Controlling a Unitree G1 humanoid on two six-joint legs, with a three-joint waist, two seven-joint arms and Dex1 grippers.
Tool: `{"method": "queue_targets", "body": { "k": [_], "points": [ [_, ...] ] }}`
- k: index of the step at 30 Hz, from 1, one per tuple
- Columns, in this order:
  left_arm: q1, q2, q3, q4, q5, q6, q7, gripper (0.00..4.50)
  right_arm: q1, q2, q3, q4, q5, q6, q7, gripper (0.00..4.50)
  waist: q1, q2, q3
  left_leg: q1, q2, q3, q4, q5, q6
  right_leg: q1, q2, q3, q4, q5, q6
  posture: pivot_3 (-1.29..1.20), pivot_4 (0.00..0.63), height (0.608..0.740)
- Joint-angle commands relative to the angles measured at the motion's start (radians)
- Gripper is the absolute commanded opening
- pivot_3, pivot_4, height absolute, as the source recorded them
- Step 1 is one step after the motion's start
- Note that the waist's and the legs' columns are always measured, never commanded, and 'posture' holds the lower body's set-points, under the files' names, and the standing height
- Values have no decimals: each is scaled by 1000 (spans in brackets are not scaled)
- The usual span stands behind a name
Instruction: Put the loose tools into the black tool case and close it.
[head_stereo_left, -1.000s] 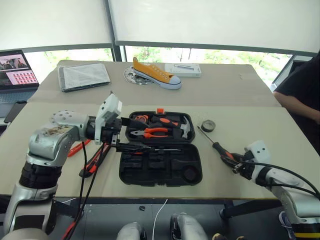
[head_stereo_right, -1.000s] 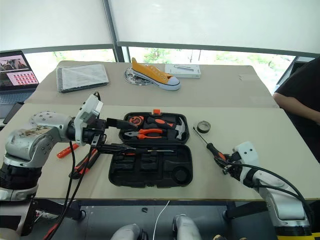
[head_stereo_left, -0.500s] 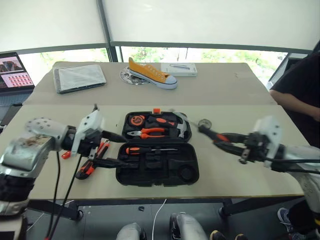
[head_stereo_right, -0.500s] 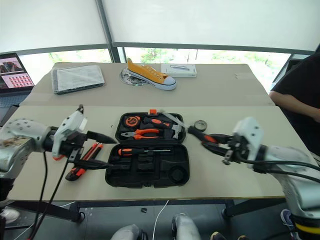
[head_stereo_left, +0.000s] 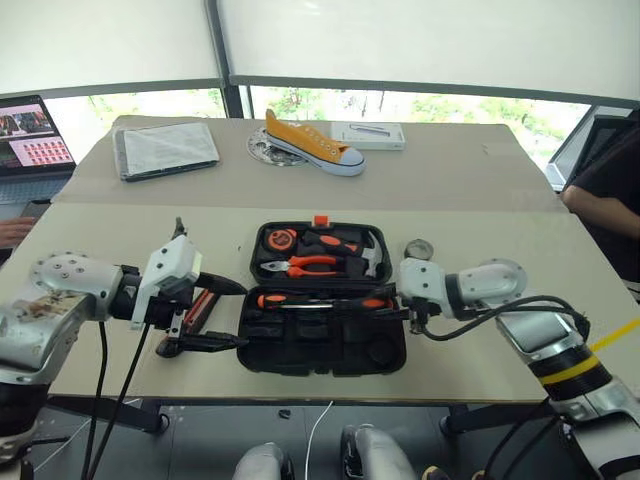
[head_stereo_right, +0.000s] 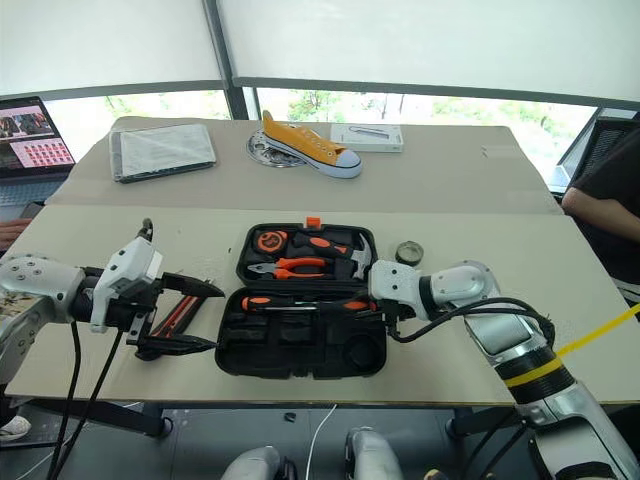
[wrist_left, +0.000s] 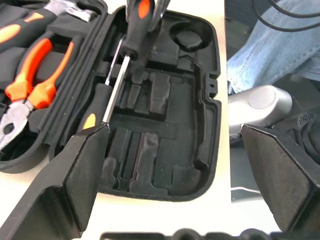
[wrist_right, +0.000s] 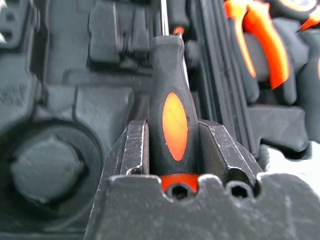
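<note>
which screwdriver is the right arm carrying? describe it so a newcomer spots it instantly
Start at the open black tool case mid-table. Over its near half, by the hinge, the right gripper clamps a black-and-orange screwdriver by its handle. Its twin lies loose in the tray, ungripped.

Hidden and cut-off parts

The laptop (head_stereo_left: 28, 140) is cropped by the picture's edge, as is the seated person (head_stereo_left: 610, 195) (just an arm and dark sleeve). The right gripper (wrist_right: 174, 145) covers the held screwdriver's (wrist_right: 172, 117) butt end; its shaft tip blurs into the black tool case (head_stereo_left: 322, 345).
</note>
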Motion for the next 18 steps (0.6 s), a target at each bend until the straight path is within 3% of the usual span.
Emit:
{"method": "queue_targets", "body": {
  "k": [1,7,9,13,18],
  "points": [
    [5,17,34,-39,-25,5,18,4500,-18,1,-15,1,-17,-41,20,1034,-1,0,0,0,0,0,0,0,0,0,0,0,0,0,0,0,150,733],
    [-2,15,27,-36,-22,3,33,4500,-8,17,-17,-19,-18,-28,30,1034,-3,0,0,2,0,0,1,1,-2,0,0,2,3,-3,5,0,150,733],
    [-17,11,18,-28,-18,2,38,4500,-4,22,-19,-26,-18,-26,28,2066,-3,0,0,2,0,0,1,2,-3,0,0,2,4,-3,5,0,150,733],
    [-35,9,7,-21,-18,2,41,4500,-13,46,-48,-55,28,65,17,3286,-5,0,0,2,1,0,1,2,-4,0,0,3,4,-2,2,0,150,733],
    [-48,6,-4,-10,-13,-2,41,4500,-27,93,-73,-125,81,160,-7,3294,-10,0,0,1,1,0,1,2,-4,0,0,2,4,0,-2,0,150,733]
  ]
}}
